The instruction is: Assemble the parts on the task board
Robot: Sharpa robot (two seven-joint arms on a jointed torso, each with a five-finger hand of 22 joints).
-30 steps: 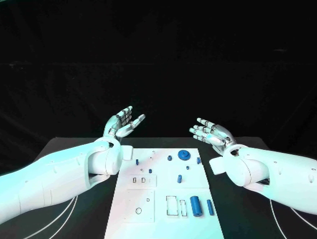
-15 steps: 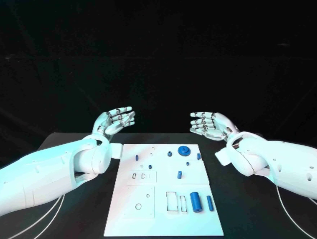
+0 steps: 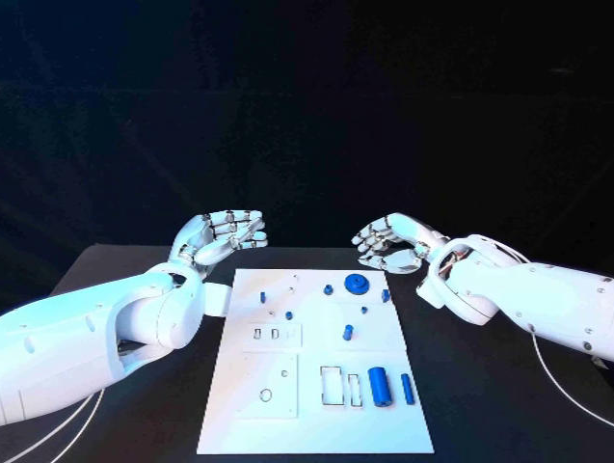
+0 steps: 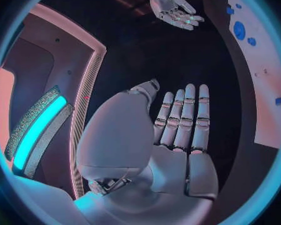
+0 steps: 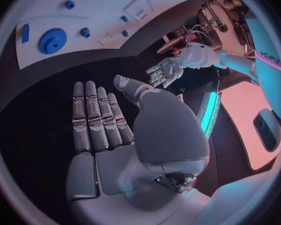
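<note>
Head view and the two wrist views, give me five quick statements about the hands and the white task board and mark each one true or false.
1. Both silver hands are raised past the far end of the white task board. True.
2. The left hand holds a small blue part. False: it holds nothing, and its wrist view shows its fingers straight.
3. The round blue disc sits near the board's far end. True.
4. The right hand presses on the large blue cylinder. False: that cylinder lies untouched near the board's near end.
5. The board lies on a white table. False: the black table is under it.
</note>
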